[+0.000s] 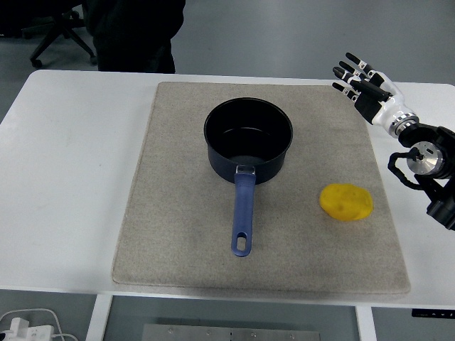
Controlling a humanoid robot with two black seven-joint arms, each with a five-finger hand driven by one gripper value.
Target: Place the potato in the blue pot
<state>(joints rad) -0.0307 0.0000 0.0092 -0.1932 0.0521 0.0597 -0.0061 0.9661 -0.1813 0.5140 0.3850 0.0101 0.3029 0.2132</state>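
Observation:
A yellow potato [346, 202] lies on the grey mat [178, 213], toward its right side. The blue pot [248, 139] stands upright at the mat's centre, dark inside and with nothing in it, its blue handle [243, 217] pointing toward the near edge. My right hand [357, 78] hovers at the mat's far right corner, well beyond the potato, fingers stretched out and holding nothing. The left arm does not show.
The mat covers the middle of the white table [64, 177]. A person in dark clothes [135, 35] stands at the far edge, beside an office chair [60, 28]. A white plug and cable [28, 325] lie below the near left corner.

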